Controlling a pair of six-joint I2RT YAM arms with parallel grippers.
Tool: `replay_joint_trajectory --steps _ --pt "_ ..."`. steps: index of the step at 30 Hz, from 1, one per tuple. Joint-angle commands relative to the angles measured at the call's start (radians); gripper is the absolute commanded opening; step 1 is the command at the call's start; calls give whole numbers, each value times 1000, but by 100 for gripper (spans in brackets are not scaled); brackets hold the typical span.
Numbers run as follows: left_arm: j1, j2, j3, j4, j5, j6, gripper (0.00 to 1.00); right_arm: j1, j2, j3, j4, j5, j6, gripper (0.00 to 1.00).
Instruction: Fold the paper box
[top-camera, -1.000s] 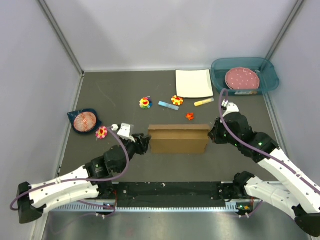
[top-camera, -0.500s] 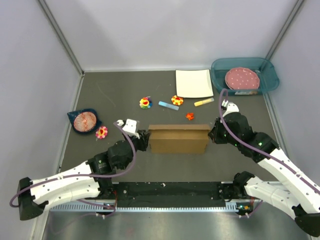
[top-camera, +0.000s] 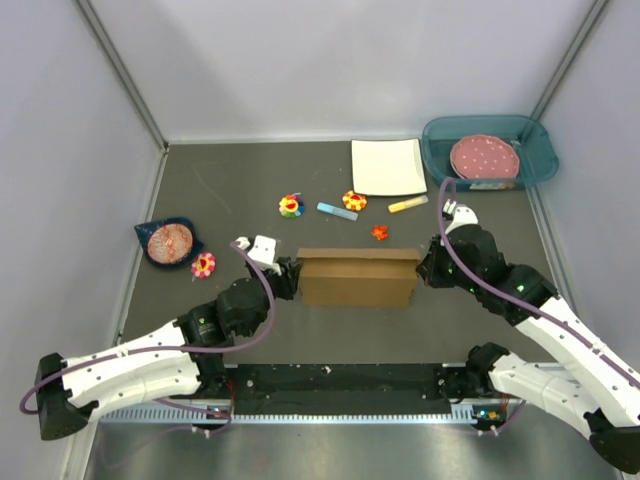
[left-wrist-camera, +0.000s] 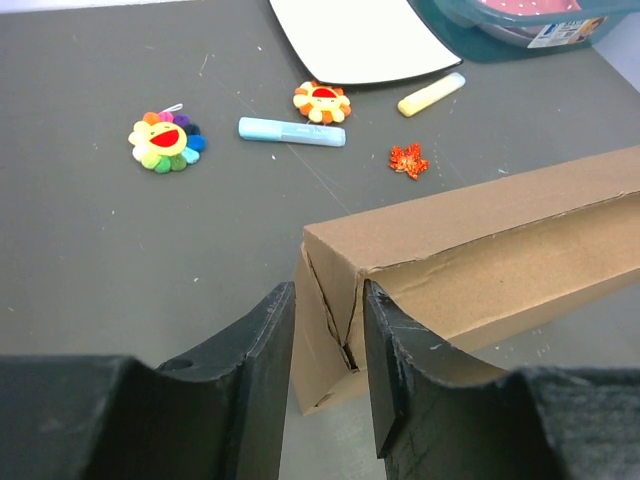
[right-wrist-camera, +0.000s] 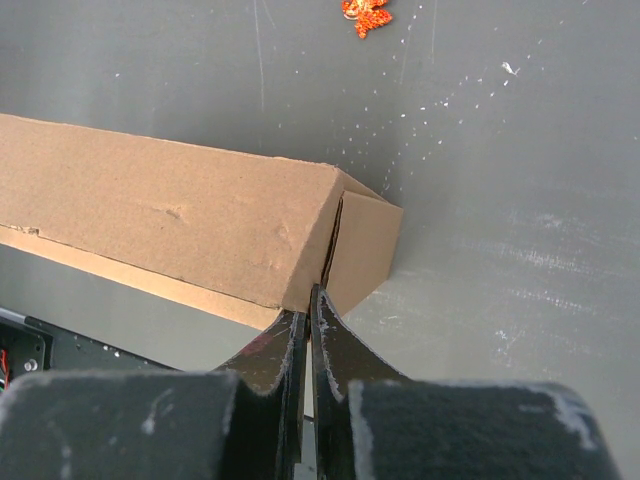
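The paper box (top-camera: 357, 278), brown cardboard folded into a long shape, still open along its front, is held up above the middle of the table. Its left end (left-wrist-camera: 325, 300) sits between my left gripper's (top-camera: 288, 277) (left-wrist-camera: 325, 335) two fingers (left-wrist-camera: 262, 345), which are still part open around it. That end shows a slanted seam with a small gap. My right gripper (top-camera: 426, 268) (right-wrist-camera: 310, 295) is shut with the box's thin cardboard edge between its jaws. Its tips touch the lower corner of the box's right end (right-wrist-camera: 360, 250), right at the seam.
A white square plate (top-camera: 387, 166) and a teal bin (top-camera: 530, 160) holding a pink dotted plate stand at the back right. Flower toys (top-camera: 291, 206), a blue stick (top-camera: 337, 211), a yellow stick (top-camera: 407, 204) and an orange leaf (top-camera: 379, 233) lie behind the box. A dark bowl (top-camera: 168, 242) sits left.
My left gripper has risen slightly at the box's left end, and its jaws have narrowed around it. The right arm and the box have not moved.
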Motion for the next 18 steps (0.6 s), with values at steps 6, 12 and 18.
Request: replay_joint_trajectory --steps 6,12,18 --pt "15 -7 56 65 -11 38 33 17 17 -25 -148 -39 8 0" --pt "34 12 42 88 13 35 13 18 17 -25 -148 -41 5 0" --pt "35 24 38 97 45 43 0 17 18 -25 -148 -42 8 0"
